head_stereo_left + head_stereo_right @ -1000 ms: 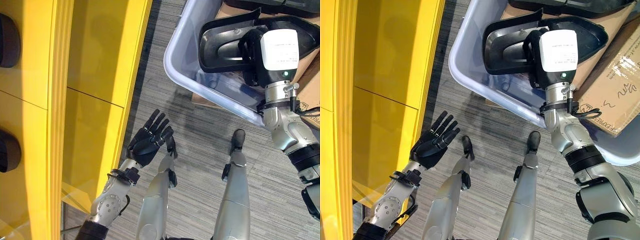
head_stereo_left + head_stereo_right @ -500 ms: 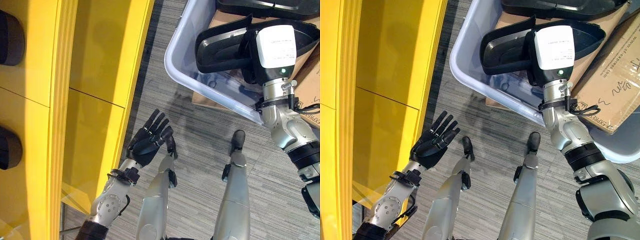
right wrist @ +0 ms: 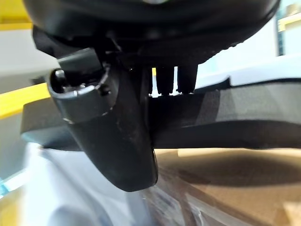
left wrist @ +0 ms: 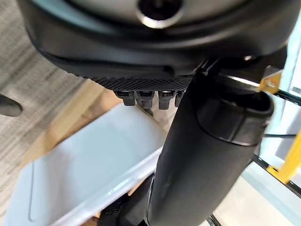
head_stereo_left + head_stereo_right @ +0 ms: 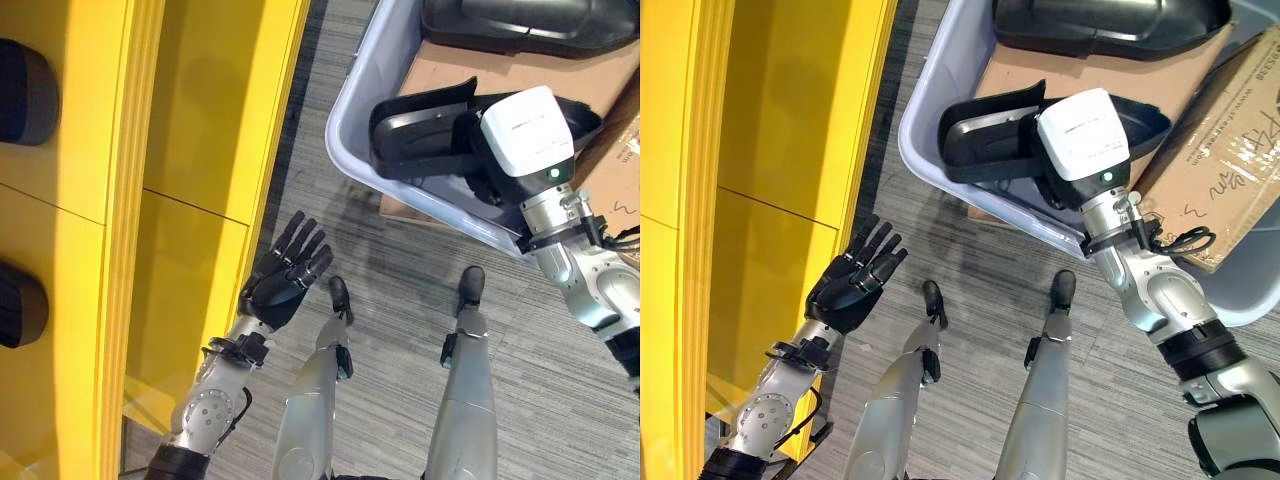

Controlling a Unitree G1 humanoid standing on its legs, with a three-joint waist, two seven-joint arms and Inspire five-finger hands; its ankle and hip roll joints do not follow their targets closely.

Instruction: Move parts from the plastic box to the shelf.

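I take the plastic box (image 5: pixel 345 135) as my landmark: a pale, translucent tub on the grey carpet, its rounded near corner pointing toward the robot. Inside it, flat brown cardboard (image 5: pixel 1230 170) covers much of the bottom (two sheets or folded cartons, I cannot tell which). At the box's far side lies one black moulded part (image 5: pixel 1105 25), long and smooth-backed, resting on the cardboard. Nearer the box's front wall sits a second black part (image 5: pixel 425 135), a hollow shell with a raised rim, tilted so that one end rises above the box's rim.

My right hand (image 3: pixel 117 127) reaches in over the box's front wall, the white-topped wrist block above the tilted part. In the right wrist view the thumb comes down across the part's dark edge and the fingers (image 3: pixel 169 77) curl over its other side, so the hand is clamped on that shell, with cardboard showing beneath it. The part is not clear of the box.

My left hand (image 5: pixel 283 278) is outside the box, off its near-left corner, between the box and the yellow shelf (image 5: pixel 190 150). It is raised over the carpet, palm facing sideways toward the box, fingers straight and fanned apart, holding nothing. On the shelf's side away from the box, two dark rounded parts (image 5: pixel 25 95) sit in separate bays.
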